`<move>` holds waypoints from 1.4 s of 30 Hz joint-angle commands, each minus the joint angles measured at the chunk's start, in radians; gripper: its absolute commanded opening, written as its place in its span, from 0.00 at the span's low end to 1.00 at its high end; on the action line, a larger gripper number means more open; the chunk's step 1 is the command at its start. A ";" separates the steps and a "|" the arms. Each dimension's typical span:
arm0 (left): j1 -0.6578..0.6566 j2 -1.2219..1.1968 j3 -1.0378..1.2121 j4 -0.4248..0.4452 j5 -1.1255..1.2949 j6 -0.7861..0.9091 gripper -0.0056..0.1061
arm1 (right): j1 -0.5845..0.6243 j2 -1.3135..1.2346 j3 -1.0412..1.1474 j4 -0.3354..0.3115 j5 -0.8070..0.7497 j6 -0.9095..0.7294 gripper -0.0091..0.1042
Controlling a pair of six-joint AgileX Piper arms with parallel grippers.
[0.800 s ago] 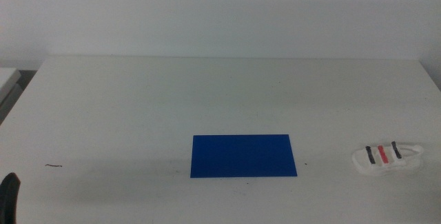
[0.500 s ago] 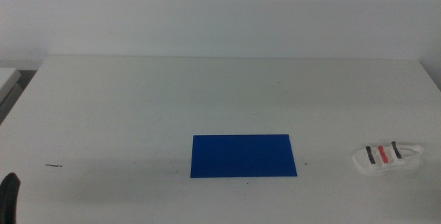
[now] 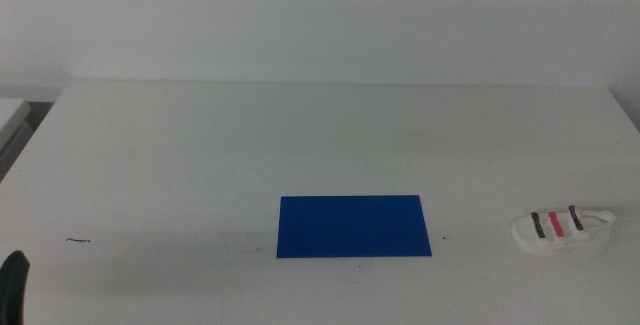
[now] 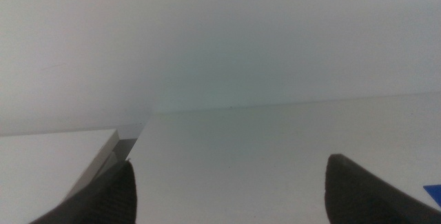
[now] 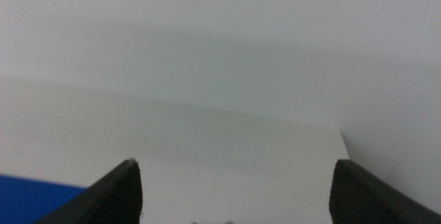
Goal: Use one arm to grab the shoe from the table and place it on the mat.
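**Shoe lies apart from the mat; both grippers wait with jaws wide**

The shoe lies flat on the table toward its right side, near the front edge. Its three straps, black, red and black, run across its top, and its white sole blends closely with the white tabletop. Nothing touches it.

The mat lies flat near the middle of the table, a deep blue rectangle with its long side running left to right. It carries nothing; its whole surface shows bare. A strip of open tabletop separates it from the shoe, which sits well to its right and roughly level with it.

The left gripper waits at the front left of the table; in the middle view only a dark sliver of it shows at the bottom left corner. In its own wrist view the two dark jaws stand far apart with nothing between them, and a small corner of the blue mat shows beside one jaw.

The right gripper is out of the middle view. Its wrist view shows its jaws likewise spread wide and holding nothing, with part of the mat visible beside one jaw and bare white tabletop ahead.

A small dark mark lies on the table's left side.
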 commanded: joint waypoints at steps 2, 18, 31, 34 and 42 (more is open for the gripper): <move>0.000 0.005 0.000 -0.004 -0.013 -0.001 0.89 | 0.013 0.196 -0.133 -0.051 0.074 -0.051 0.89; 0.000 0.005 0.000 -0.004 -0.013 -0.001 0.89 | 0.028 1.182 -0.696 -0.005 0.698 -0.746 0.89; 0.000 0.005 0.000 -0.004 -0.013 -0.001 0.89 | 0.028 1.331 -0.731 -0.035 0.623 -0.737 0.89; 0.000 0.005 0.000 -0.004 -0.013 -0.001 0.89 | 0.028 1.349 -0.731 -0.054 0.583 -0.947 0.89; 0.000 0.005 0.000 -0.004 -0.013 -0.001 0.89 | 0.021 1.444 -0.700 -0.109 0.444 -1.202 0.87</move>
